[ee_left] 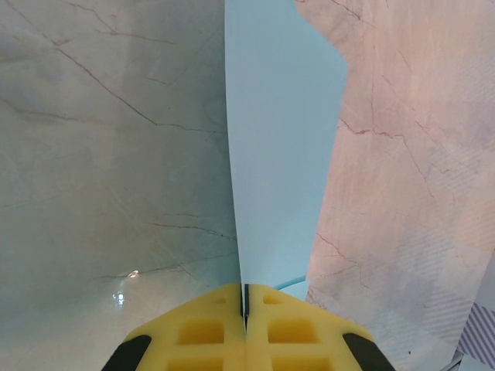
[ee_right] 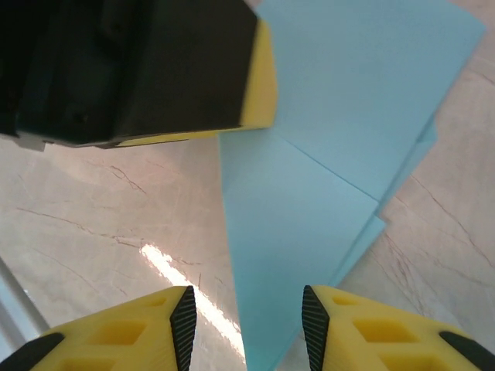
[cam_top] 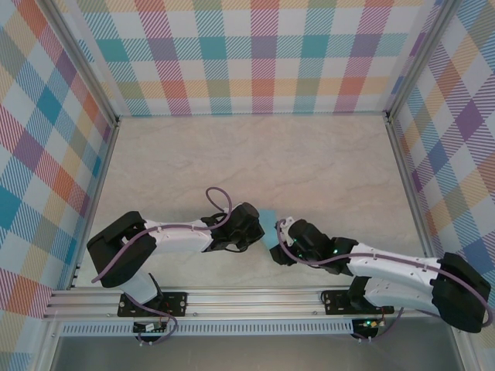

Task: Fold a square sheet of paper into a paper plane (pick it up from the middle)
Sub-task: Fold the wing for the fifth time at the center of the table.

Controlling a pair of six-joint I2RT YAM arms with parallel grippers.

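Blue paper plane (ee_left: pixel 282 154), layered folds already in, sits pinched edge-on in the clamped left gripper (ee_left: pixel 245 297). Opposite the left gripper, the right gripper (ee_right: pixel 244 325) has its jaws parted around the plane's tip. Likely only final creases left.

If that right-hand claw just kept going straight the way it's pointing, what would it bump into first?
The blue paper, whose tip lies between the open right gripper's fingers. Further on, probably the left gripper pinching that paper; depth is unclear.
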